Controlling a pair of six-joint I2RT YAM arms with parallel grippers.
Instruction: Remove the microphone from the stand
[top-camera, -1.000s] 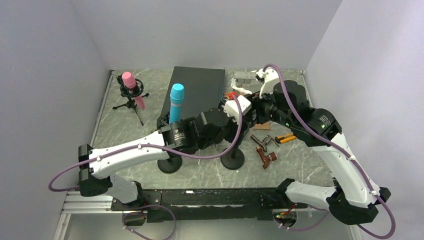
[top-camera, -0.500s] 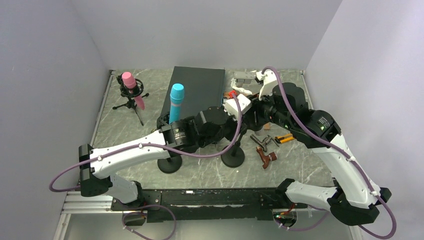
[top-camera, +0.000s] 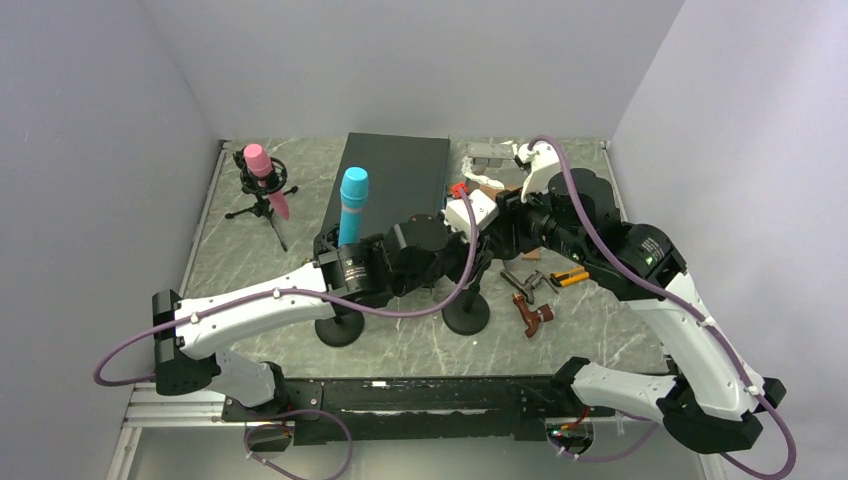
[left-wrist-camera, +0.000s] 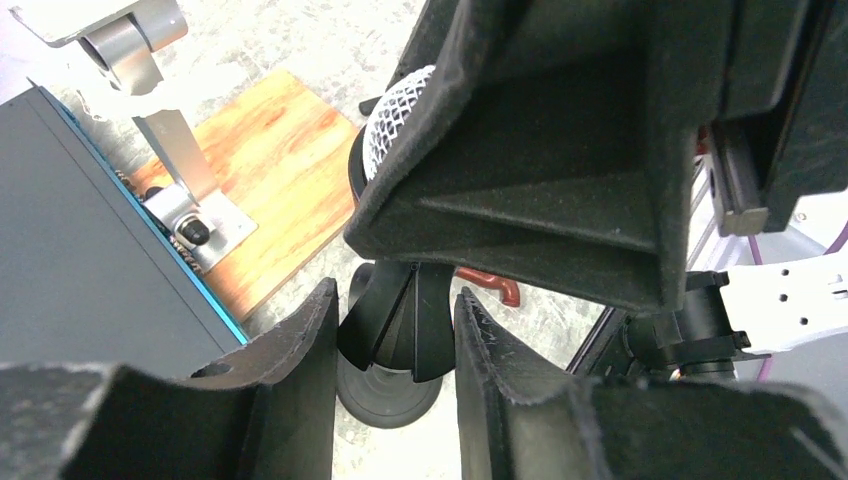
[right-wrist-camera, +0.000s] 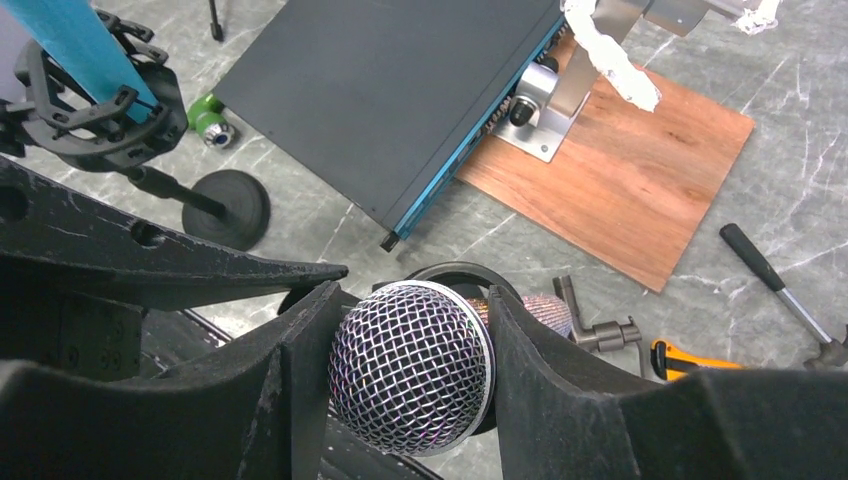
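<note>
**Both arms crowd the centre stand, mic head pinched from above**

The two arms meet over the middle of the marble worktop (top-camera: 600, 325), right above the stand (top-camera: 466, 318) with the round black base. From overhead the wrists hide nearly all of the microphone.

The right wrist view shows it best. The silver mesh head of the microphone (right-wrist-camera: 410, 368) sits squarely between the right arm's fingers (right-wrist-camera: 540, 400). They are closed against it on both sides with no gap showing.

The left arm's fingers (left-wrist-camera: 300, 375) are lower down, one on each side of the stand's black clip (left-wrist-camera: 395, 315). The stand's base is below them and the mesh head above. They sit tight beside the clip, but I cannot tell whether they actually press on it.

Just left of this stand is a second one carrying a blue microphone (top-camera: 352, 205). A pink microphone (top-camera: 258, 160) is on a small tripod in the far left corner. A flat black case (top-camera: 395, 180) lies behind the arms, with a wooden board (right-wrist-camera: 620, 150) beside it. A few hand tools, among them an orange-handled one (right-wrist-camera: 680, 362), lie to the right.
</note>
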